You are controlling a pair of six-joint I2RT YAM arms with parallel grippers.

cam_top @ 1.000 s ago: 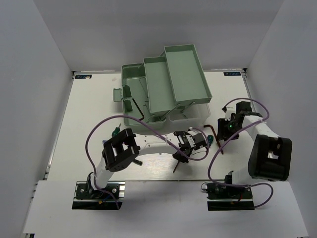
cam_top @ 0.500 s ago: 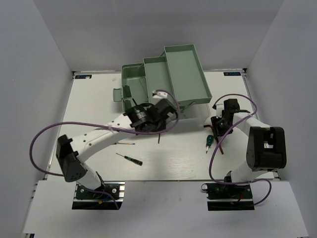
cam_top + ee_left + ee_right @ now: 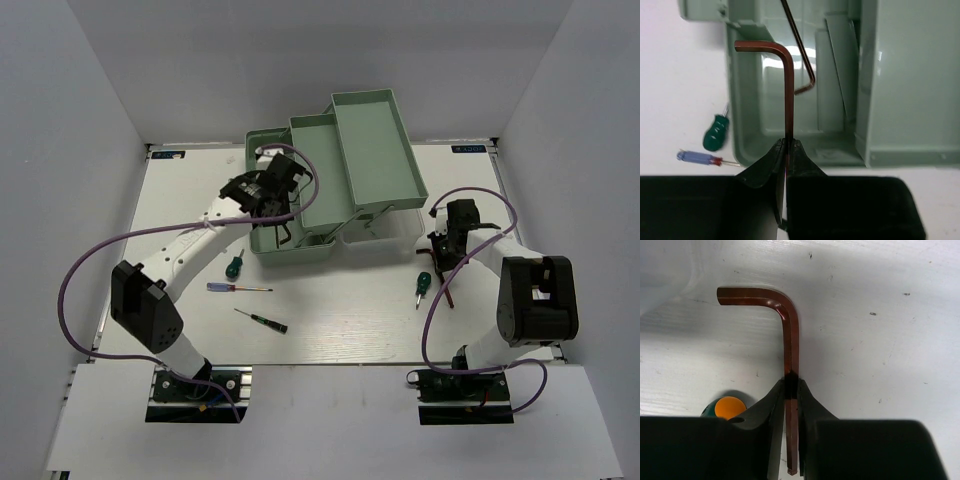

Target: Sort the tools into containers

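My left gripper (image 3: 788, 142) is shut on the long leg of a reddish-brown hex key (image 3: 788, 90), held above the open bottom compartment of the pale green toolbox (image 3: 745, 100). A dark hex key (image 3: 800, 55) lies inside that compartment. In the top view this gripper (image 3: 275, 200) hangs over the toolbox's left part. My right gripper (image 3: 791, 385) sits low on the table, shut on a second reddish-brown hex key (image 3: 790, 330) that lies flat. A green screwdriver (image 3: 726, 407) with an orange end lies just left of its fingers.
The toolbox's fold-out trays (image 3: 370, 150) spread to the back right. On the table left of centre lie a green screwdriver (image 3: 234, 266), a blue-purple one (image 3: 228, 287) and a thin dark one (image 3: 262, 320). Another green screwdriver (image 3: 423, 284) lies near the right gripper (image 3: 443, 250).
My left arm has swung from the middle of the table up and back over the toolbox, carrying its hex key. My right gripper has closed onto the hex key on the table.
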